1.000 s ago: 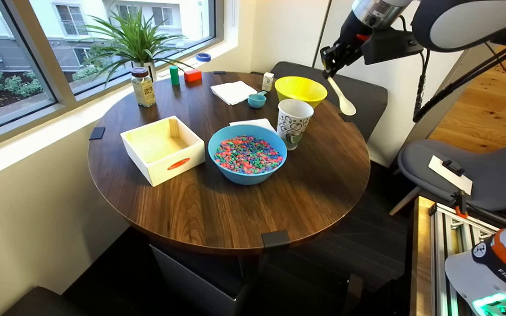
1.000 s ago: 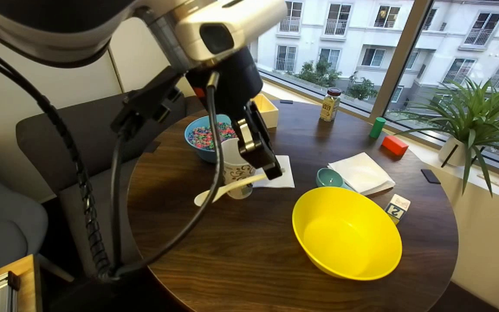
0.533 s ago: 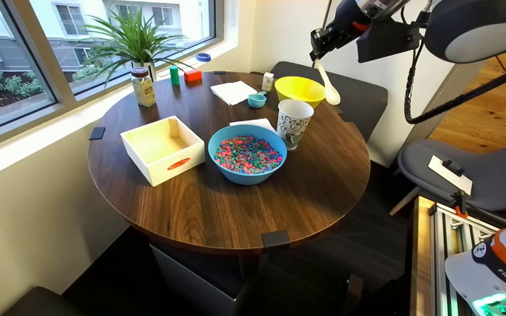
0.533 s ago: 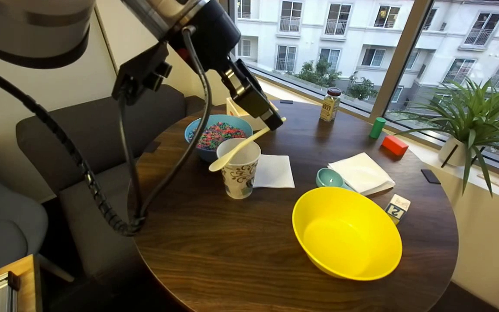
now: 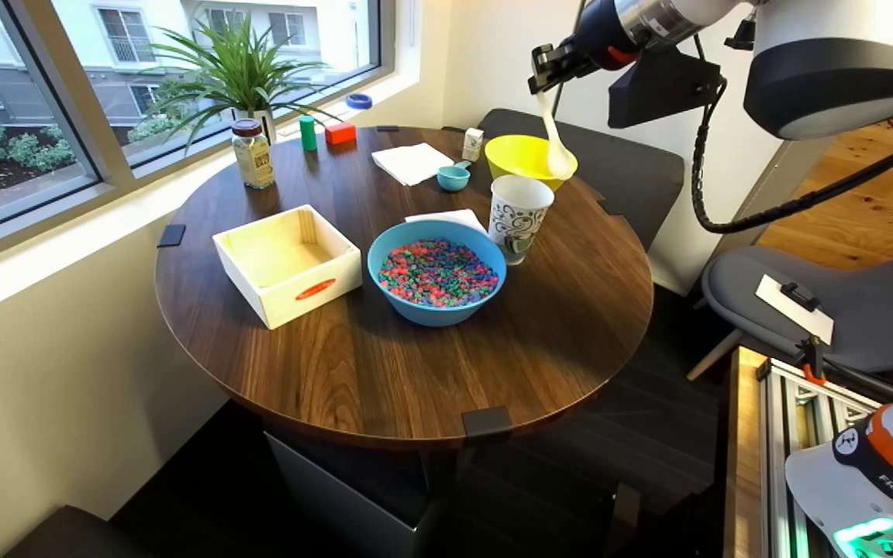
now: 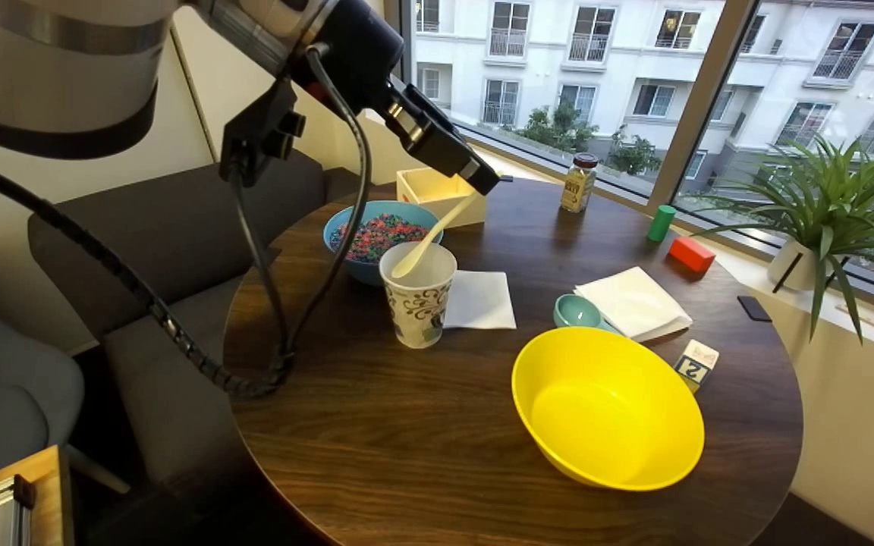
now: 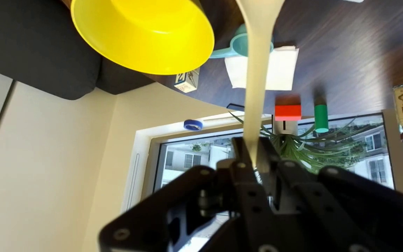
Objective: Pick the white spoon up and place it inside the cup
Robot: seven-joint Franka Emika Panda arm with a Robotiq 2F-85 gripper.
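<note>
My gripper [image 5: 537,81] is shut on the handle end of the white spoon [image 5: 556,143] and holds it in the air above the table. The gripper also shows in an exterior view [image 6: 485,180] and in the wrist view [image 7: 252,145]. The spoon [image 7: 257,70] hangs tilted, bowl end down. The white patterned cup [image 5: 518,221] stands upright on the table. In an exterior view the spoon's bowl [image 6: 407,264] overlaps the opening of the cup [image 6: 418,307]. In an exterior view it appears beside the rim, in front of the yellow bowl. The cup is out of the wrist view.
A yellow bowl [image 6: 608,409] and a blue bowl of coloured bits [image 5: 437,306] stand near the cup. A wooden box [image 5: 287,267], napkins [image 6: 634,303], a teal scoop [image 6: 577,311], a letter block [image 6: 696,362] and a salt jar [image 5: 253,155] are also on the table.
The gripper has moved up and across with the spoon, which hangs more upright now. In both exterior views the spoon's bowl has come closer to the cup. The cup has not moved.
</note>
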